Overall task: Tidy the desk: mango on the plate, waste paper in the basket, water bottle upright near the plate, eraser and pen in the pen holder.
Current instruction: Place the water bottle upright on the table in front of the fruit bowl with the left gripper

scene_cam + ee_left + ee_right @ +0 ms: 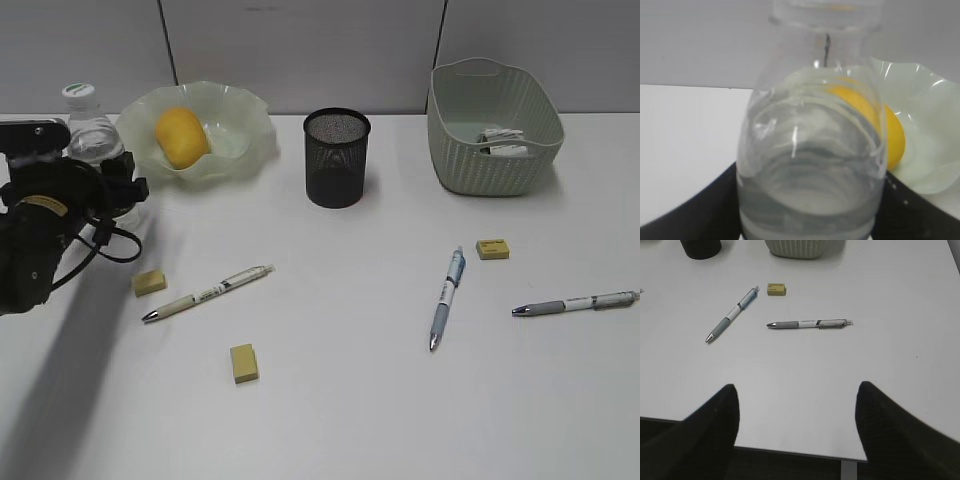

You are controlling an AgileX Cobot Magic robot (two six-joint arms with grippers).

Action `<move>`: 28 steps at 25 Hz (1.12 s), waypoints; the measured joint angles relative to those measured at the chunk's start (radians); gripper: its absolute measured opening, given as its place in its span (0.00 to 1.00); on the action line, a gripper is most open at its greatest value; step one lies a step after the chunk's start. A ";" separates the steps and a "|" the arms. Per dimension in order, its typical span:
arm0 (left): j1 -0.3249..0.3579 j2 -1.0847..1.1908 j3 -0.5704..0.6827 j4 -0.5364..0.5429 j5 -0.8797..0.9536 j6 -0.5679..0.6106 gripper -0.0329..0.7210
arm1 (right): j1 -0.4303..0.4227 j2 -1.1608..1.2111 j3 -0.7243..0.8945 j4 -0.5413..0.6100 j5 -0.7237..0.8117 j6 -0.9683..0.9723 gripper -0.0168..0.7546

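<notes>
The desk (350, 400), white beneath grey wall panels, holds 3 pens; left jaws grasp the water bottle (810, 150), right jaws released.

Above the right gripper (796, 415) with its two dark fingers (715, 420) spread wide over the white desk (805, 375), a grey pen (810, 324) lies crosswise, a blue pen (733, 314) slants left of it, and a yellow eraser (776, 289) sits beyond (just before the basket (802, 247)).
</notes>
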 joint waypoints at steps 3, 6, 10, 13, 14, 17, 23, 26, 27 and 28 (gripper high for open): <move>0.000 0.011 -0.013 0.001 -0.004 -0.022 0.72 | 0.000 0.000 0.000 0.000 0.000 0.001 0.76; 0.000 0.012 -0.018 0.001 0.003 -0.029 0.75 | 0.000 0.000 0.000 0.000 0.000 0.001 0.76; 0.000 0.012 -0.018 0.001 0.013 -0.033 0.82 | 0.002 0.000 0.000 0.000 0.000 0.001 0.76; 0.000 -0.001 -0.018 0.001 0.045 -0.035 0.86 | 0.002 0.000 0.000 0.000 0.000 0.001 0.76; 0.000 -0.010 -0.017 0.001 0.054 -0.035 0.87 | 0.002 0.000 0.000 0.000 0.000 0.001 0.76; 0.000 -0.045 0.001 -0.001 0.075 -0.036 0.88 | 0.002 0.000 0.000 0.000 0.000 0.000 0.76; 0.000 -0.160 0.137 -0.013 0.141 -0.036 0.89 | 0.002 0.000 0.000 0.000 0.000 0.000 0.76; 0.000 -0.262 0.211 -0.011 0.202 -0.036 0.89 | 0.002 0.000 0.000 0.000 0.000 0.001 0.76; 0.000 -0.311 0.227 -0.002 0.245 -0.036 0.89 | 0.002 0.000 0.000 0.000 0.000 0.001 0.76; 0.000 -0.366 0.236 0.013 0.307 -0.036 0.89 | 0.002 0.000 0.000 0.000 0.000 0.001 0.76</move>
